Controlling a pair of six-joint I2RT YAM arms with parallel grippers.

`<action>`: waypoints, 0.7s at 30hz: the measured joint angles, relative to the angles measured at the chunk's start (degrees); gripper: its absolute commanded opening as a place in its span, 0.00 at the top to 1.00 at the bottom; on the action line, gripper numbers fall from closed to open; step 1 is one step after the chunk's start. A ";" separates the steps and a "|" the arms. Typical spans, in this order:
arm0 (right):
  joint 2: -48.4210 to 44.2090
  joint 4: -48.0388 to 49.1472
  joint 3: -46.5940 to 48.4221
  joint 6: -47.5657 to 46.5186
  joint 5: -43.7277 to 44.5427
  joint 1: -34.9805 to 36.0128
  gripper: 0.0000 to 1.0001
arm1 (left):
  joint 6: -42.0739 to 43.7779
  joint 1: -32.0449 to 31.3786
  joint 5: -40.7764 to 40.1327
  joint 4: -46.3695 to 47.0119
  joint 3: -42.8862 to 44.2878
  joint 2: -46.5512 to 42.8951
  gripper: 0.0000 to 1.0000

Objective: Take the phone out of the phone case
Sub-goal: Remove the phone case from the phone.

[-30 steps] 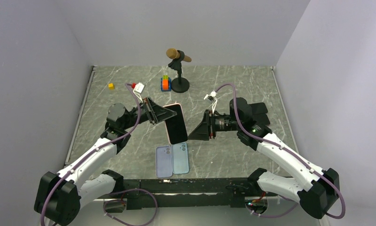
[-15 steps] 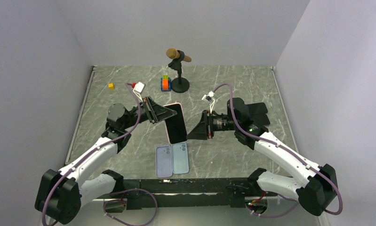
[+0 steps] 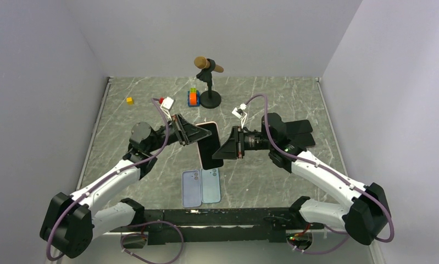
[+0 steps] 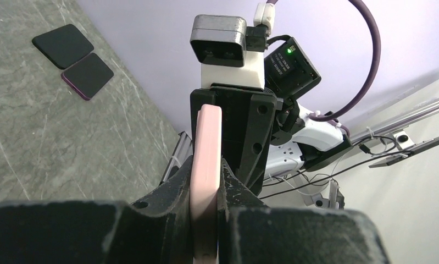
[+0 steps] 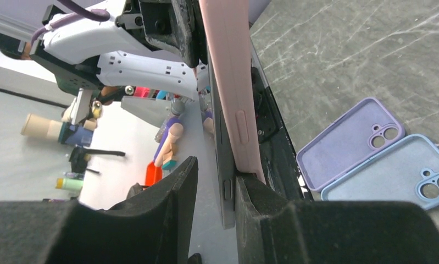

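The phone point(image 3: 211, 149), black screen up, sits in a pink case point(image 3: 205, 123) and is held in the air above the table's middle. My left gripper point(image 3: 190, 134) is shut on the case's left edge; the left wrist view shows its pads pinching the pink edge point(image 4: 206, 159). My right gripper point(image 3: 226, 147) is at the phone's right edge with its jaws apart. In the right wrist view the grey phone edge point(image 5: 223, 181) stands slightly off the pink case point(image 5: 231, 82) and lies between the fingers point(image 5: 176, 206), against the right one, with a gap to the left one.
An empty purple case point(image 3: 192, 188) and an empty blue case point(image 3: 210, 185) lie side by side near the front edge. A microphone on a stand point(image 3: 208, 67), coloured blocks point(image 3: 193, 98) and a yellow block point(image 3: 129, 100) stand at the back. Two dark flat items point(image 4: 74, 55) lie at the right.
My right gripper has moved left until its jaws straddle the phone's right edge. My left gripper has shifted slightly right and carried the cased phone with it.
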 measured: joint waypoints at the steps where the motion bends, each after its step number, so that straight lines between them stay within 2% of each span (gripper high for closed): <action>1: 0.26 0.55 0.00 0.63 0.09 0.00 0.67 | 0.00 -0.11 -0.26 0.04 0.00 0.09 1.00; 4: 1.03 1.81 -0.02 2.43 0.24 -0.02 0.71 | 0.68 -0.61 -1.01 0.00 0.13 0.11 1.00; 6: 1.64 2.69 -0.09 3.52 0.22 -0.15 0.77 | 1.66 -0.83 -1.60 -0.02 0.24 0.13 0.93; 9: 2.67 3.48 -0.09 4.17 -0.31 -0.68 0.94 | 2.62 -0.83 -2.21 0.02 0.24 0.04 0.70; 11: 2.99 5.42 -0.09 4.44 -2.19 -1.03 0.99 | 2.73 -0.83 -2.82 0.24 0.22 0.02 0.55; 16: 3.82 11.50 -0.22 8.63 -3.65 -1.44 1.00 | 2.80 -3.13 0.00 4.17 0.00 0.13 0.28; 21: 4.35 19.78 -1.55 14.91 -7.06 -4.92 1.00 | 5.40 -3.56 4.22 7.06 -0.31 -0.13 0.22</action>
